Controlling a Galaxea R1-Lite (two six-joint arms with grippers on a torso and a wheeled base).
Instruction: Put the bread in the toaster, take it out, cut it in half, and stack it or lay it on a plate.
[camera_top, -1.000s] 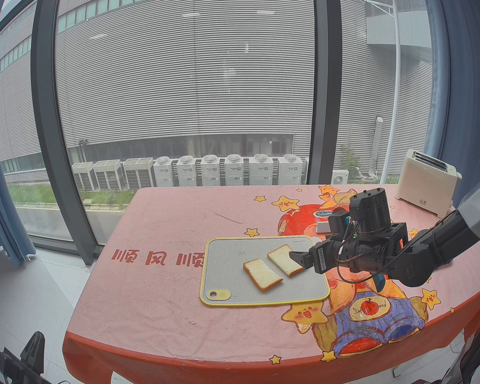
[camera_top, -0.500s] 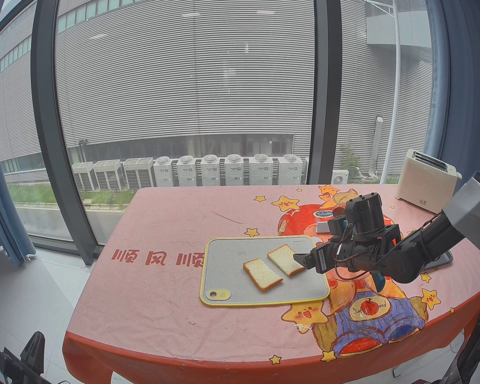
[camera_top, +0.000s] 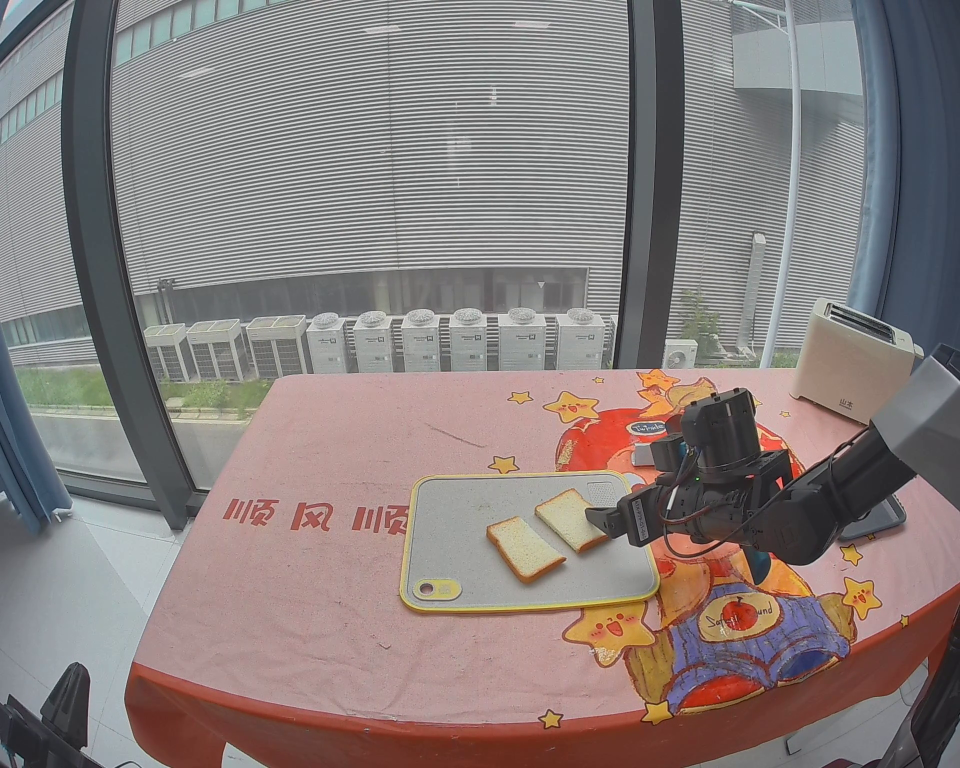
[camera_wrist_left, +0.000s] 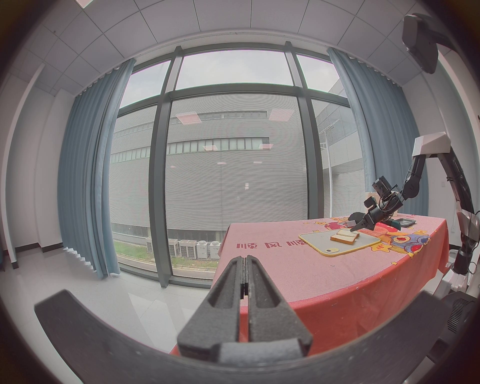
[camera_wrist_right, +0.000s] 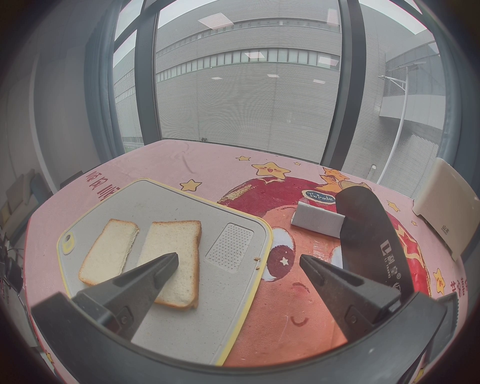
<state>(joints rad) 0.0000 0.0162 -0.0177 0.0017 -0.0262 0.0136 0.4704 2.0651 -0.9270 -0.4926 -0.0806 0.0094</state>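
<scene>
Where right gripper (camera_wrist_right: 237, 259) gapes, bread half (camera_wrist_right: 175, 240), knife (camera_wrist_right: 370, 235) near

The left bread half (camera_top: 525, 548) and the right bread half (camera_top: 571, 519), pale with brown crust, lie flat just beside each other toward the cutting board's (camera_top: 455, 520) right edge. The white toaster (camera_top: 853, 364) stands upright at the table's (camera_top: 330, 620) far right corner.

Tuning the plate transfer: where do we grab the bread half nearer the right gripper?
Probably across its two long edges, coming down from above on the robot's right. The right bread half lies flat on the cutting board, so no underside is exposed. The left bread half lies close but apart, so one finger goes in that gap. The right gripper is open.
</scene>
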